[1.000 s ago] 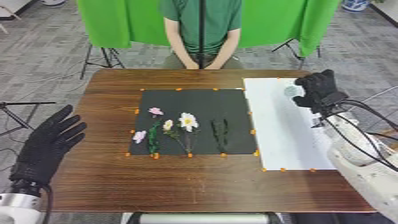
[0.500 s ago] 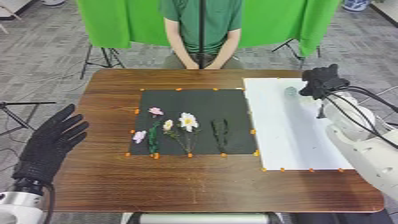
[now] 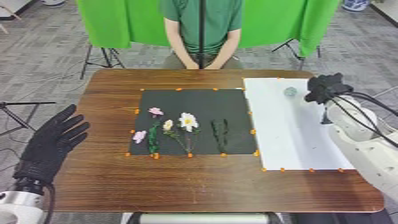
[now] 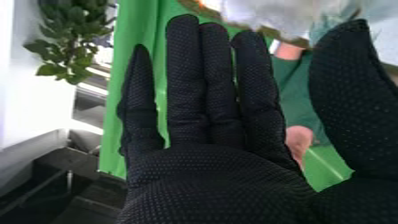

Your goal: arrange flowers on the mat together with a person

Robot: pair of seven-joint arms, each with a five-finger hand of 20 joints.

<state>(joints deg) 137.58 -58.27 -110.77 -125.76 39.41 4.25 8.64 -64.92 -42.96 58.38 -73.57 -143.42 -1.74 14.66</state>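
In the head view, the black mat (image 3: pixel 178 102) lies at the table's middle, bearing a white daisy (image 3: pixel 188 121), a pale yellow flower (image 3: pixel 168 125), a pink flower (image 3: pixel 155 111), a lilac flower (image 3: pixel 139 136) and green leaf strands (image 3: pixel 220 135). A small pale green item (image 3: pixel 290 91) rests on the white sheet (image 3: pixel 280 130). My right hand (image 3: pixel 325 87) is above the sheet's far right edge; its fingers stand straight in the right wrist view, where the hand (image 4: pixel 213 175) holds nothing. My left hand (image 3: pixel 51 142) is open at the table's left edge, away from the flowers.
Orange markers (image 3: pixel 156 156) line the borders of the mat and sheet on the brown table (image 3: pixel 178 190). Across the table a person sits with both hands together near the far edge, not touching the flowers. Green cloth (image 3: pixel 115 25) hangs behind.
My right hand has shifted right, away from the pale green item, and its forearm has swung right, uncovering more of the white sheet. The flowers and my left hand look unmoved.
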